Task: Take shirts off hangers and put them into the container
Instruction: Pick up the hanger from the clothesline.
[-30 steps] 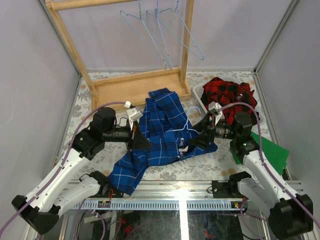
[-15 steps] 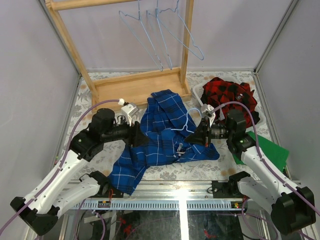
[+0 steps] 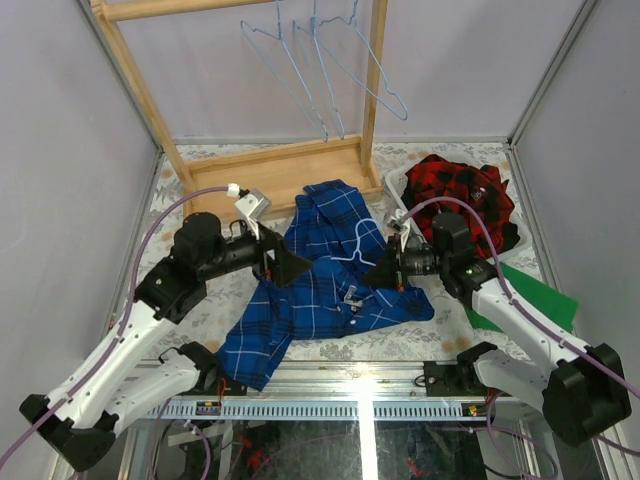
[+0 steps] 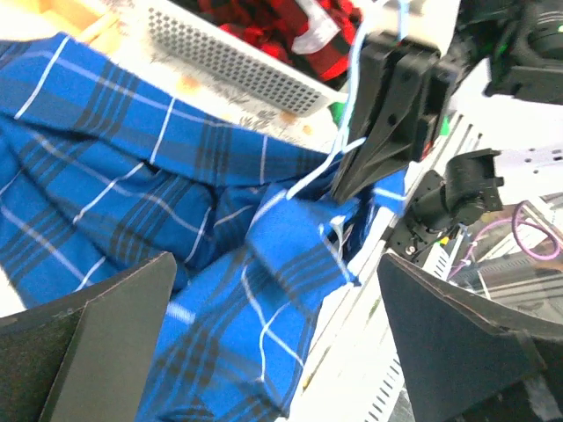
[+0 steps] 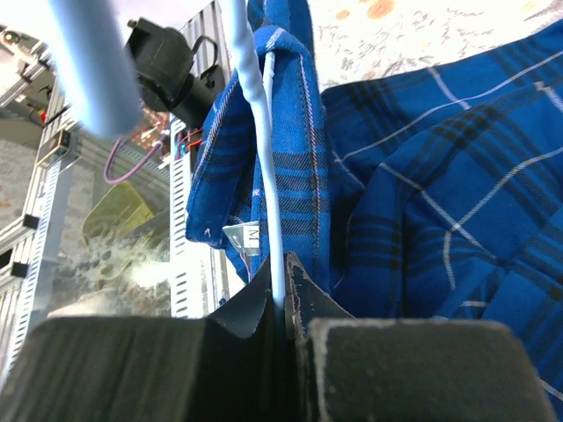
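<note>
Top external view: left gripper (image 3: 285,268) has its jaws spread wide and holds nothing, poised close over the blue shirt (image 3: 320,300) crumpled between the arms. Right gripper (image 3: 380,270) is clamped on the hanger (image 3: 362,250) wire at the shirt's collar. The container (image 3: 393,184), far right, holds a red shirt (image 3: 460,195).

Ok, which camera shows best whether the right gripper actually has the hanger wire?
Right wrist: the right gripper is shut on the hanger wire, seen close up between its fingers. Left wrist shows the wire meeting that gripper from outside. Top external shows only a thin curve on the blue shirt.
</note>
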`<state>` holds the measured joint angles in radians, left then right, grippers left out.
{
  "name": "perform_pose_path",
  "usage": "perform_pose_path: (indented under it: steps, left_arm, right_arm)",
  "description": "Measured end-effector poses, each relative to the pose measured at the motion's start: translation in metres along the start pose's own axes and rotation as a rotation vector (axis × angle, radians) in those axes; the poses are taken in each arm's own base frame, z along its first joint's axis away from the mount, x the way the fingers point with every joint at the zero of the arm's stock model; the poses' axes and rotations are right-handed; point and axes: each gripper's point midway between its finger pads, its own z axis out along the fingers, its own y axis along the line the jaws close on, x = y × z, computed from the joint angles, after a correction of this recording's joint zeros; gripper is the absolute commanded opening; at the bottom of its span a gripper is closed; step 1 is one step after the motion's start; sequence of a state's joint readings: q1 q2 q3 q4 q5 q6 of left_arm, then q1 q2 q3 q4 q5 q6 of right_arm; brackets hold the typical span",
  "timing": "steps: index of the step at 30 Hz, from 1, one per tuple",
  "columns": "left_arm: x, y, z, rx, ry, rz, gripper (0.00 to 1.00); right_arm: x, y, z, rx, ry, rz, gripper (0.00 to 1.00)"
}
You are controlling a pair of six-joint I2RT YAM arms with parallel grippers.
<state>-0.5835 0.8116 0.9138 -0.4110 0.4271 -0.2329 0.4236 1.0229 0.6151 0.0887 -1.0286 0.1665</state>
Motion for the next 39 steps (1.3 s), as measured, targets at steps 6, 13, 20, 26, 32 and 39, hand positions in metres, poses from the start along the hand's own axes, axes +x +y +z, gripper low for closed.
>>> perform_pose_path:
  steps: [6, 13, 20, 26, 32, 39]
  left_arm:
    - [-0.006, -0.01, 0.029, 0.114, -0.039, 0.015, 0.94]
    - [0.005, -0.011, 0.058, 0.202, -0.124, -0.072, 0.87]
    - [-0.013, -0.023, 0.072, 0.272, -0.215, -0.108, 0.73]
    - [-0.015, -0.034, 0.079, 0.309, -0.231, -0.11, 0.6]
    - [-0.011, -0.036, 0.085, 0.293, -0.225, -0.105, 0.42]
    - [-0.011, -0.034, 0.088, 0.285, -0.231, -0.126, 0.24]
  right_arm:
    - [0.014, 0.011, 0.017, -0.075, 0.064, 0.025, 0.0]
    - [0.012, 0.014, 0.023, -0.113, 0.07, 0.037, 0.0]
    - [0.01, 0.021, 0.025, -0.152, 0.067, 0.035, 0.0]
    - [0.01, 0.022, 0.026, -0.16, 0.072, 0.042, 0.0]
    - [0.009, 0.023, 0.027, -0.162, 0.07, 0.046, 0.0]
    - [0.01, 0.024, 0.027, -0.164, 0.072, 0.051, 0.01]
